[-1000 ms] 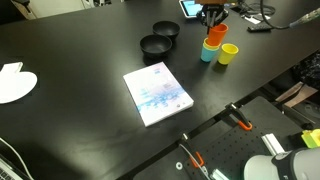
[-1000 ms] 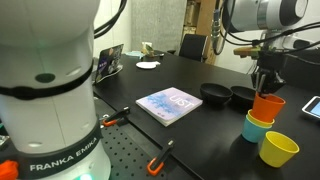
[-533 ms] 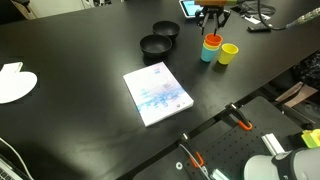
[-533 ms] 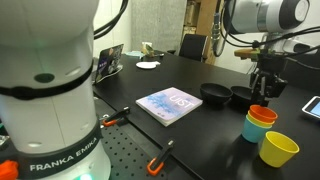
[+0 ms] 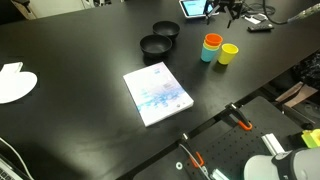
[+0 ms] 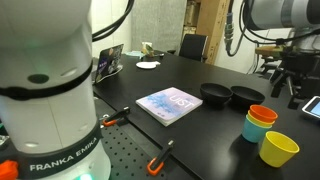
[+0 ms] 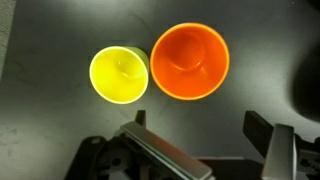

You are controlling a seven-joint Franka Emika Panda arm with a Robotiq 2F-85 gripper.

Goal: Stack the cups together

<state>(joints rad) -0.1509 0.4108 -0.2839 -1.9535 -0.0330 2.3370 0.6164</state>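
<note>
Jaws wide and empty, the gripper hangs above the orange cup, which sits nested in a yellow cup inside the teal cup and needs no hold, while the yellow cup at its 9 o'clock in the wrist view seems next.

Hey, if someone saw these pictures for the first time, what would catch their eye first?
The bright cups stand out against the black table: an orange cup sits nested in a yellow cup inside a teal cup, with another yellow cup close beside them near the table's edge. Next comes the pale blue book lying flat mid-table, with two black bowls just beyond it.
</note>
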